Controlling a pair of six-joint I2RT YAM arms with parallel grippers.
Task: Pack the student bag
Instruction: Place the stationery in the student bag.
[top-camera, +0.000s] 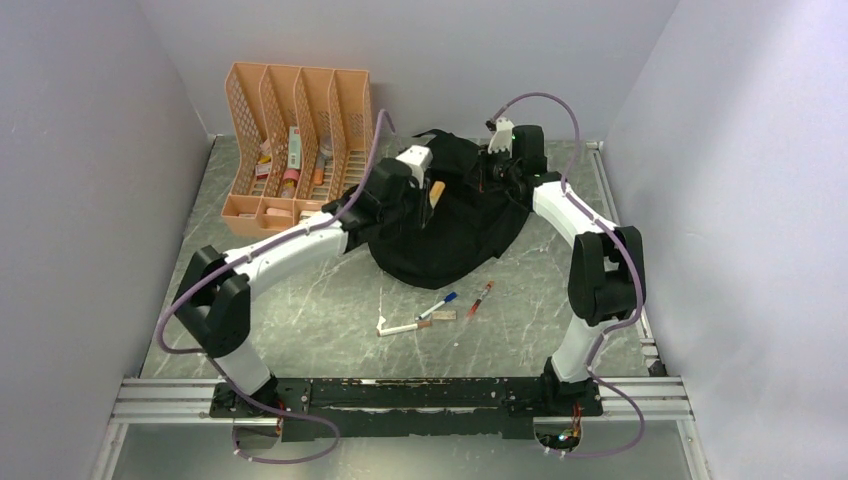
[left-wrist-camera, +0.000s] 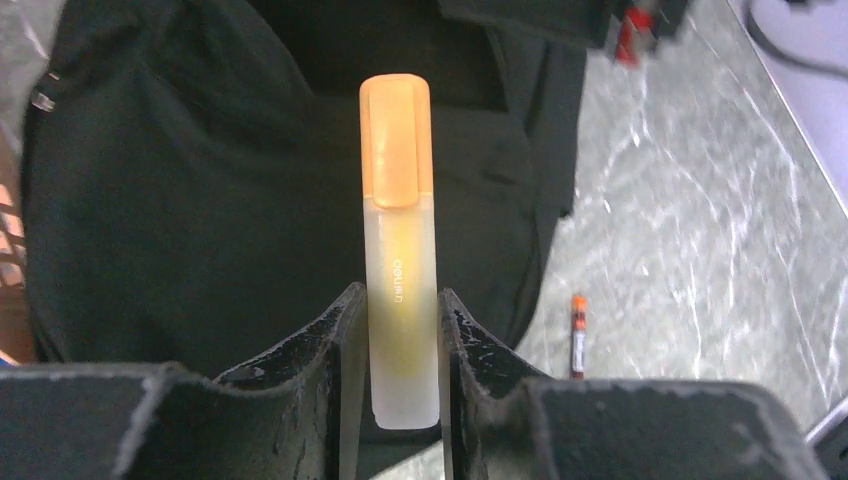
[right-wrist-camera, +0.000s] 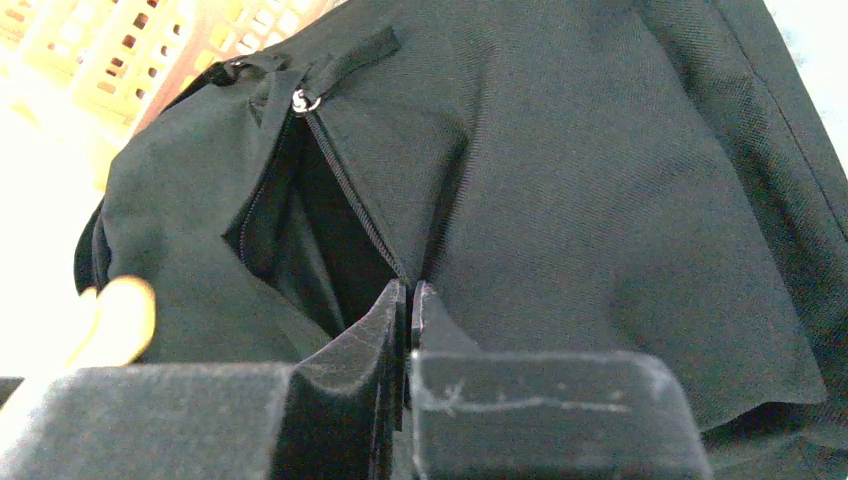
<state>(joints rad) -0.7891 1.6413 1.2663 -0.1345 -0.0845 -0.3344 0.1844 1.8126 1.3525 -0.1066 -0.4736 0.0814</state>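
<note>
The student bag (top-camera: 455, 240), a large black fabric backpack, lies at the back middle of the table. Its zipped pocket (right-wrist-camera: 300, 230) gapes open, with the zipper pull (right-wrist-camera: 299, 100) at the top end. My right gripper (right-wrist-camera: 410, 287) is shut on the bag's fabric at the lower end of the zipper line, just right of the bag's middle. My left gripper (left-wrist-camera: 400, 297) is shut on a highlighter (left-wrist-camera: 400, 230) with an orange cap and pale body, held over the bag (left-wrist-camera: 180, 200). The highlighter (top-camera: 437, 190) points toward the opening.
An orange file rack (top-camera: 295, 140) with small items stands at the back left, beside the bag. In front of the bag lie a blue-capped pen (top-camera: 438, 304), a red pen (top-camera: 481, 298) and a white marker (top-camera: 402, 327). Grey walls enclose the table.
</note>
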